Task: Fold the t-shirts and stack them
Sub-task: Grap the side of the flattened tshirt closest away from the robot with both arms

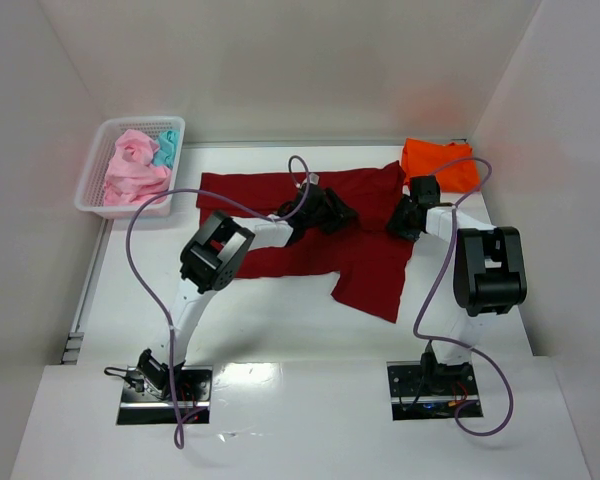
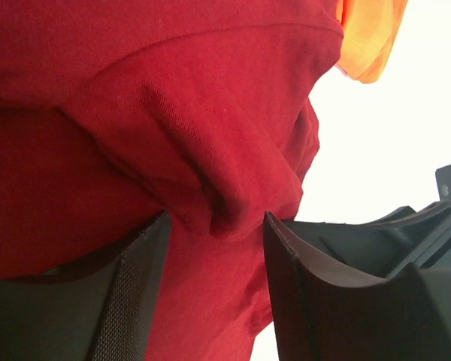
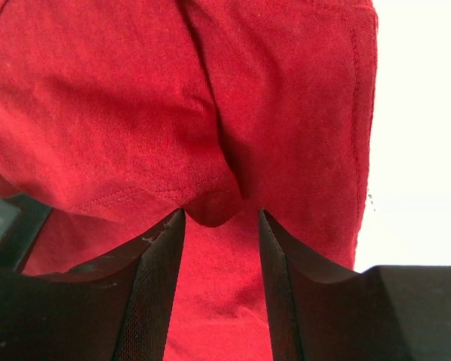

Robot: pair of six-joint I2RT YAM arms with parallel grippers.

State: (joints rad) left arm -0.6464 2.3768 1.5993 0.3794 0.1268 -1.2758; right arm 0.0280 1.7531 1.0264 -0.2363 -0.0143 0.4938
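Note:
The large dark red t-shirt (image 1: 270,190) lies spread across the middle of the table, with one part hanging toward the front right. My left gripper (image 1: 342,215) is open and low over its middle; in the left wrist view the gripper (image 2: 216,218) straddles a raised fold of the red cloth (image 2: 135,113). My right gripper (image 1: 398,222) is open just to the right; in the right wrist view it (image 3: 221,214) straddles a hemmed fold of the same shirt (image 3: 135,98). The orange t-shirt (image 1: 438,165) lies at the back right and also shows in the left wrist view (image 2: 368,37).
A white mesh basket (image 1: 88,190) at the back left holds crumpled pale pink t-shirts (image 1: 132,168) and a teal one (image 1: 166,150). White walls enclose the table on three sides. The two grippers are close together, facing each other.

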